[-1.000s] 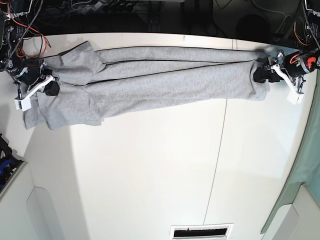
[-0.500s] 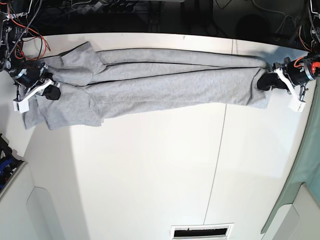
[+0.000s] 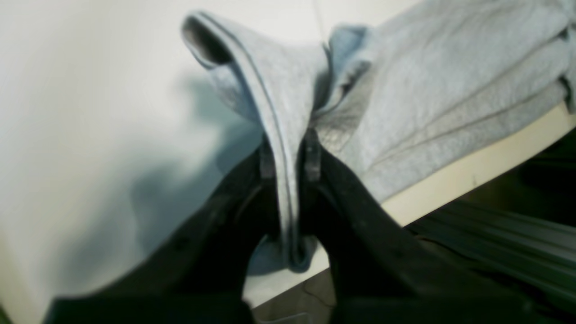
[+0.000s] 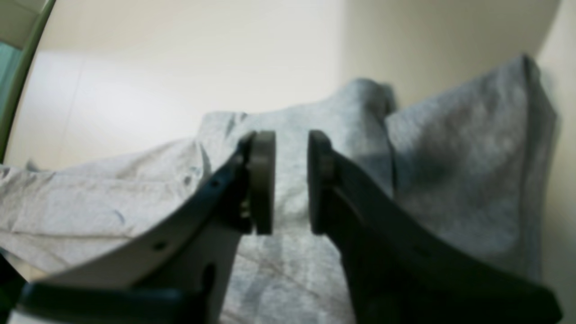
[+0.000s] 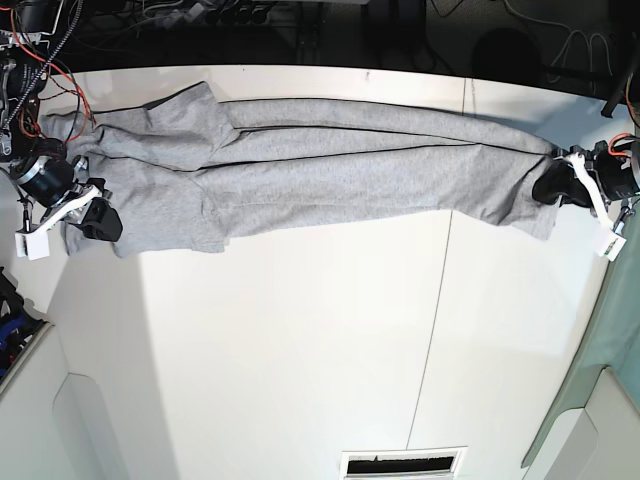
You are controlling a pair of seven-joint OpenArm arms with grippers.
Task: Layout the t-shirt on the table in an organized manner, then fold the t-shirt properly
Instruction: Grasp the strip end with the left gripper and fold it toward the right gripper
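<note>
The grey t-shirt (image 5: 330, 175) lies stretched in a long band across the far part of the white table (image 5: 300, 340). At its right end my left gripper (image 5: 548, 185) is shut on the hem. In the left wrist view a fold of t-shirt (image 3: 427, 90) is pinched in the left gripper (image 3: 288, 155), close to the table's edge (image 3: 472, 175). At the left end my right gripper (image 5: 98, 218) hovers over the sleeve corner. In the right wrist view the right gripper (image 4: 290, 180) has its jaws slightly parted, and the t-shirt (image 4: 450, 180) shows through the gap. No lettering shows.
A thin dark seam (image 5: 435, 330) crosses the table from far to near. Cables and dark equipment (image 5: 300, 30) sit behind the far edge. A slotted vent (image 5: 405, 463) is at the near edge. Green cloth (image 5: 610, 350) hangs at the right.
The left gripper closed on the shirt's end and pulled it rightward and nearer, shifting the whole shirt. The right gripper moved nearer along the left end and parted its jaws.
</note>
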